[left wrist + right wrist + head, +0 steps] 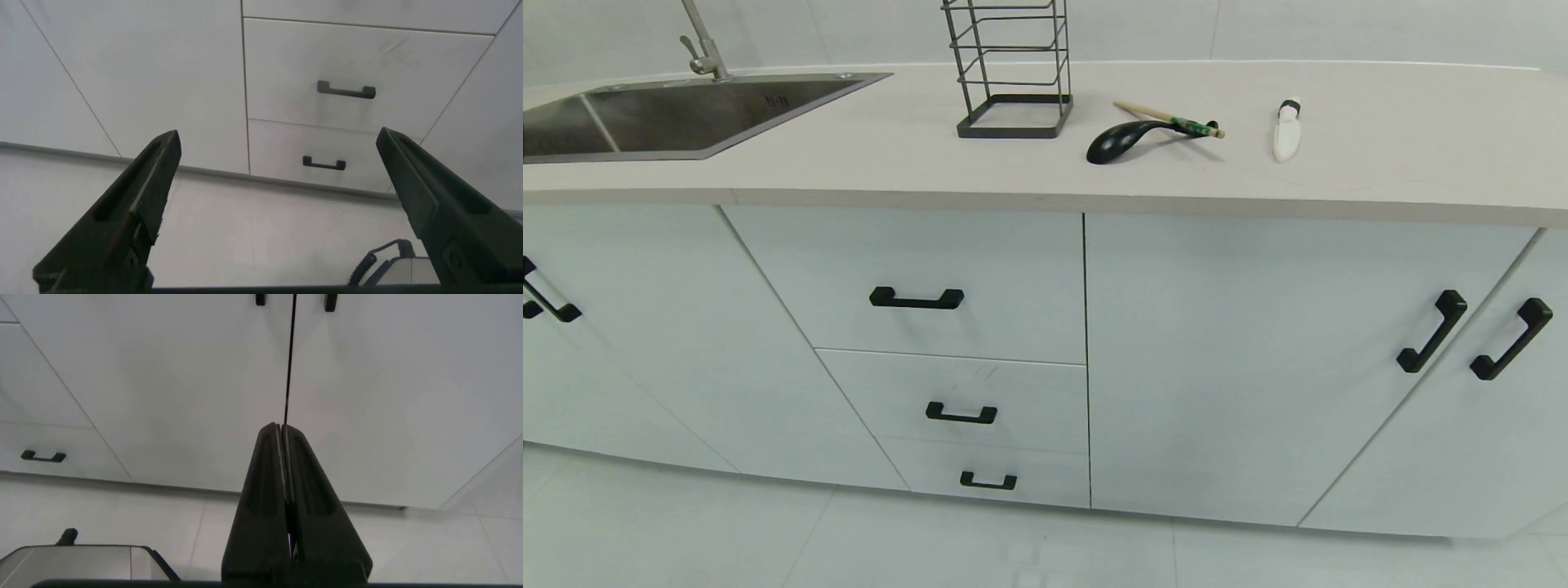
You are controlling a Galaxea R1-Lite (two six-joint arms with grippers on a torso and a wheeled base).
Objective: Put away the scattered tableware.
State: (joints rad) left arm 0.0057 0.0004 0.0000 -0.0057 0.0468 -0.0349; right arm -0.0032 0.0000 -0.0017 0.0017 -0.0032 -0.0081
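Note:
On the pale countertop (pixel 1380 171) lie a black ladle-like spoon (pixel 1123 140), a pair of wooden chopsticks (pixel 1168 118) resting across its handle, and a white knife-shaped utensil with a black end (pixel 1287 132). A black wire rack (pixel 1013 69) stands to the left of them. My left gripper (pixel 278 143) is open, low in front of the lower drawers with nothing between its fingers. My right gripper (pixel 283 429) is shut with nothing in it, low before the cabinet doors.
A steel sink (pixel 686 114) with a faucet (pixel 704 45) sits at the counter's left. Below are white cabinet doors and three drawers with black handles (pixel 916 298). Tiled floor (pixel 931 539) lies in front.

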